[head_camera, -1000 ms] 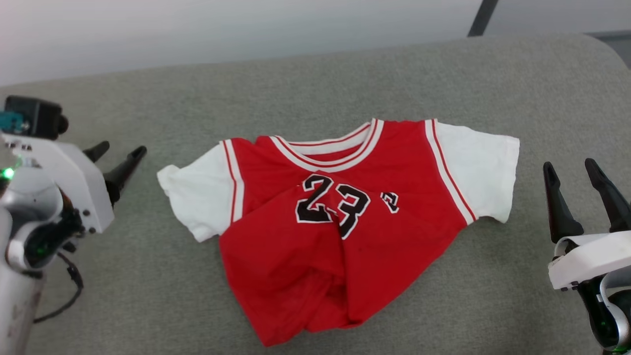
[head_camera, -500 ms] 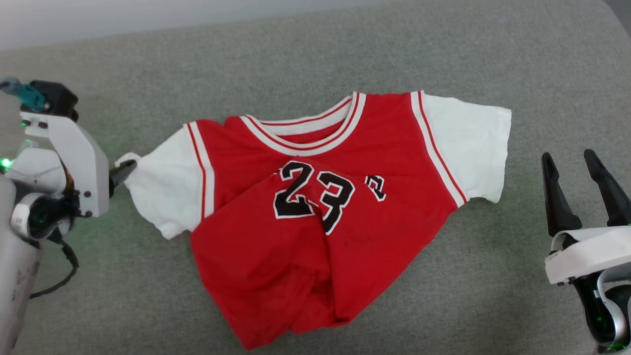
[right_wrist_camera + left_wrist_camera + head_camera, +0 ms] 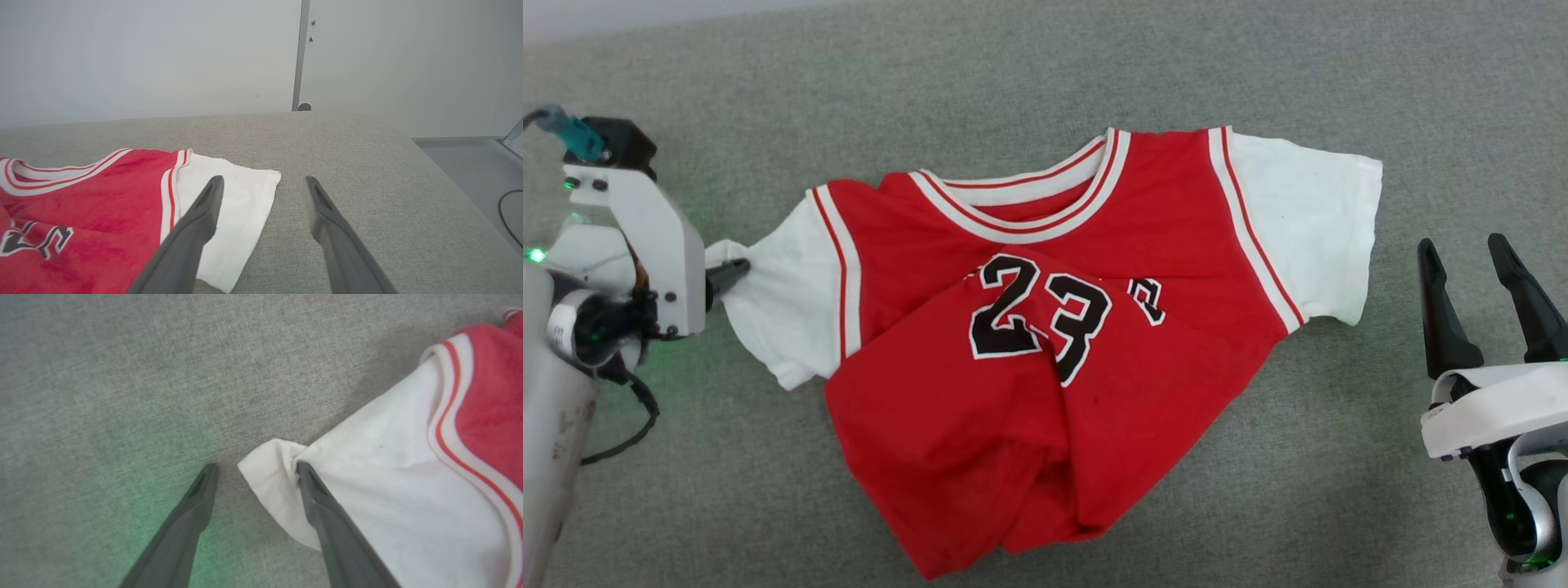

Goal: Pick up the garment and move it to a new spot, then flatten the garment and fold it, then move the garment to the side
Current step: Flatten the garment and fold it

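My left jaws stand wide open and clamp nothing. In the left wrist view one finger (image 3: 327, 514) has its tip against the white sleeve (image 3: 388, 498) of the garment (image 3: 490, 400), right where the cuff bunches. A folded corner of that cuff lies in the gap between my fingers. The other finger (image 3: 184, 526) has its tip over bare table (image 3: 122, 375), where a green glow falls on the cloth. In the head view the same jaws sit at the middle left, a dark fingertip (image 3: 727, 276) meeting the sleeve's edge.

My right jaws are open too and empty. They sit at the lower right of the head view, fingers (image 3: 1441, 318) pointing up the frame, apart from the garment's other white sleeve (image 3: 1315, 220).

The garment (image 3: 1045, 327) lies in the middle of the head view, collar toward the top and the number 23 facing up. Its red lower half is rumpled and folded over itself. In the right wrist view it fills the lower left (image 3: 102, 204), the white sleeve partly behind one finger (image 3: 192, 232).

The table (image 3: 1258, 73) is covered in grey woven fabric. Behind it in the right wrist view stands a pale wall (image 3: 143, 61) with a grey upright strip (image 3: 300, 53). Grey floor (image 3: 461, 163) shows at the right, with a dark cable (image 3: 499, 212) at the frame's edge.
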